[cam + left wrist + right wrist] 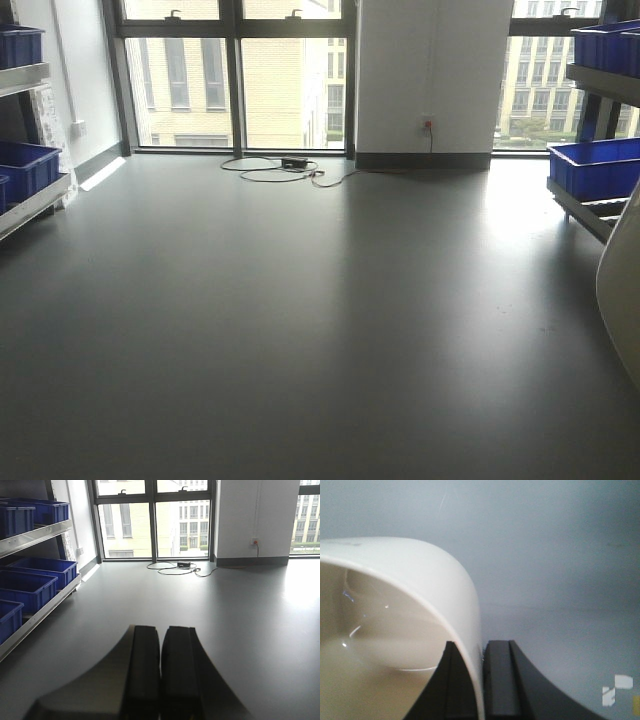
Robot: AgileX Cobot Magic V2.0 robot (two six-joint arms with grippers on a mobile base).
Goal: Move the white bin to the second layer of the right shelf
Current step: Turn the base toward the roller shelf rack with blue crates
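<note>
**Front view:** the grey floor lies open ahead. The white bin shows only as a pale curved edge at 3 o'clock, just below the right shelf, whose visible levels carry blue crates.

**Left wrist view:** the left hand has its fingers together and holds nothing.

**Right wrist view:** the right hand is clamped on one wall of the white bin, with the bin's hollow at 9 o'clock.

**Risk, as judged:** the glossy wall is pinched on one side only and may slip or pivot in carriage. The bin may strike a crate if the second layer lacks free room.
</note>
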